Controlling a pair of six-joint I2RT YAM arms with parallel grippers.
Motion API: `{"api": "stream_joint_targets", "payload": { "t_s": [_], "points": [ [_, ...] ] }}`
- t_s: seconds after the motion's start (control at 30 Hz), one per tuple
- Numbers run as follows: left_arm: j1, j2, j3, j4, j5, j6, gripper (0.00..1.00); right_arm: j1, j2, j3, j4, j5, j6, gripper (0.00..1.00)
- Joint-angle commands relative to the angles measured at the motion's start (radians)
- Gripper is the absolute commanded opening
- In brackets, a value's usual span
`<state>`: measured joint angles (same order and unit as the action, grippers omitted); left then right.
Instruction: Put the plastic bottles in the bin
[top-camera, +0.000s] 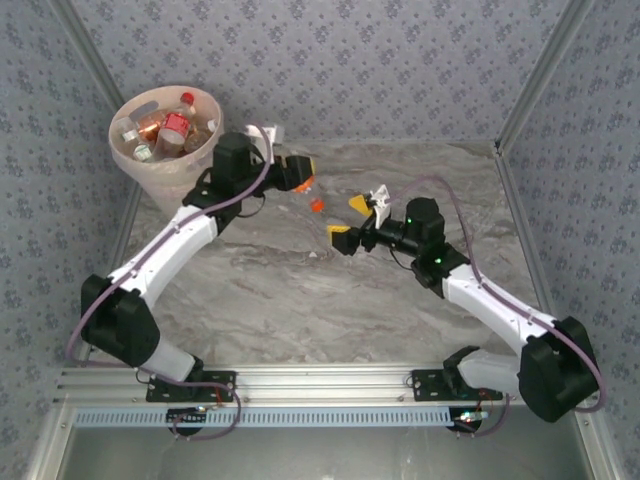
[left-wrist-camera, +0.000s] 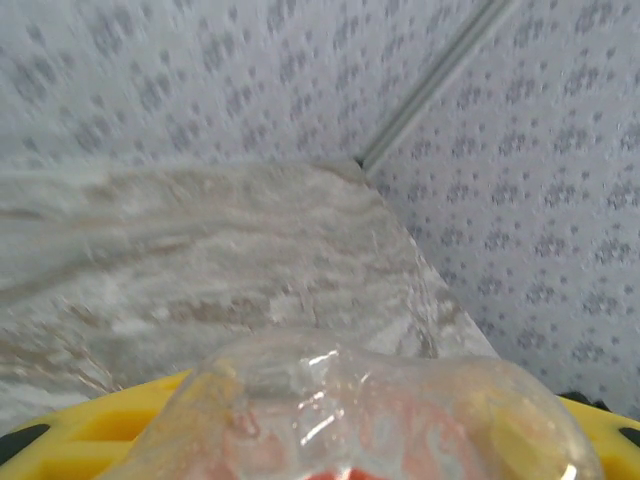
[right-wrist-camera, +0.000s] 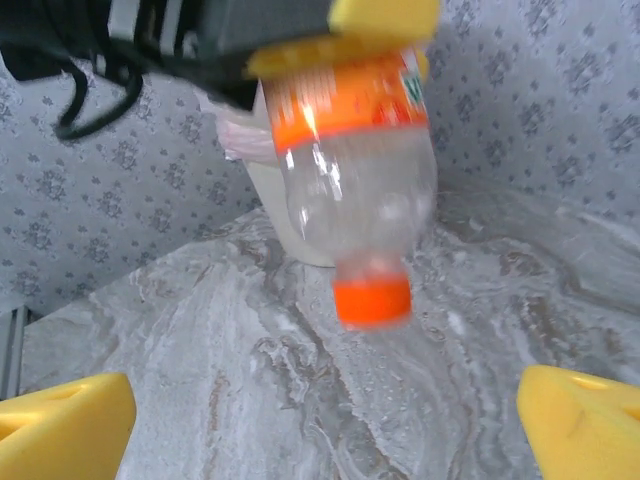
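Bottle (right-wrist-camera: 358, 185) hangs cap-down, clamped in left end effector (top-camera: 300, 174); right end effector (top-camera: 350, 221) gapes empty.

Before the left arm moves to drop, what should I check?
1. Grip: ok. The left gripper is shut on the bottle, which hangs with its cap down.
2. Bottle over the bin: not ok. It hangs over the table, to the right of the bin.
3. Right gripper out of the way: ok. It is open, empty and apart from the bottle.
4. Bin ready: ok. It stands upright with its mouth open.
5. Room inside: cannot tell. The other bottles sit close to the rim.
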<state>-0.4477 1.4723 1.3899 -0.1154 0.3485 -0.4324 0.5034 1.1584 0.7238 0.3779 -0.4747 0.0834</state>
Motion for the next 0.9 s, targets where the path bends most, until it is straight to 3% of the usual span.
{"api": "stream_joint_targets", "payload": {
  "t_s": [0.0, 0.3, 0.43, 0.6, 0.87],
  "points": [
    [0.058, -0.024, 0.163, -0.152, -0.092, 0.105, 0.44, -0.026, -0.072, -0.061, -0.060, 0.122, -0.047, 1.00],
    [0.236, 0.042, 0.431, -0.273, -0.149, 0.143, 0.40, -0.052, -0.062, -0.077, -0.056, 0.232, -0.010, 1.00],
    [0.290, 0.102, 0.537, -0.347, -0.260, 0.202, 0.40, -0.053, -0.051, -0.077, -0.060, 0.248, 0.002, 1.00],
    [0.375, 0.182, 0.650, -0.410, -0.311, 0.236, 0.39, -0.054, -0.058, -0.077, -0.086, 0.256, 0.002, 1.00],
    [0.421, 0.296, 0.777, -0.534, -0.419, 0.335, 0.39, -0.057, -0.075, -0.081, -0.114, 0.272, -0.002, 1.00]
  ]
}}
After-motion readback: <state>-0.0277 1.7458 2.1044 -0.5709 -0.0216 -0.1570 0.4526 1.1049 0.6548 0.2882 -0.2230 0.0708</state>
